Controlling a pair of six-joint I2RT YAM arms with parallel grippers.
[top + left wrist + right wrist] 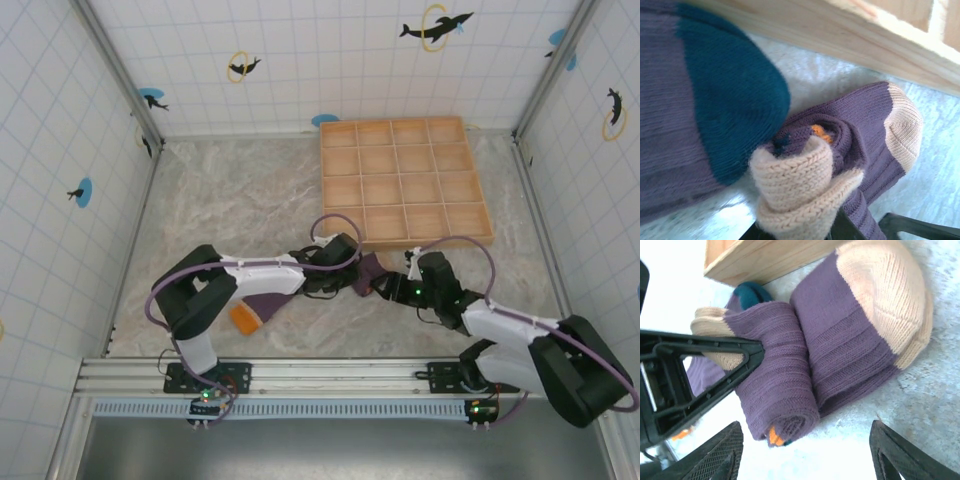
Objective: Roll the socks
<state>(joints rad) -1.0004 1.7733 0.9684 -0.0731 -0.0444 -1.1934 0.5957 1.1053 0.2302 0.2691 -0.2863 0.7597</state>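
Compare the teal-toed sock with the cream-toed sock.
The teal-toed sock has a teal toe; the cream-toed sock has a cream one. The teal-toed sock lies flat, while the cream-toed sock is partly rolled up, with the left claw pinching its roll. Both are purple knit and lie beside the wooden tray.

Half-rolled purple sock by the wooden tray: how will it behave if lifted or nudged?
Probably floppy: the purple sock is soft ribbed knit, its unrolled toe end lying limp on the table. The roll likely loosens if released; the left hand is pinching it at the cuff end. Knit should grip that matte surface rather than slide.
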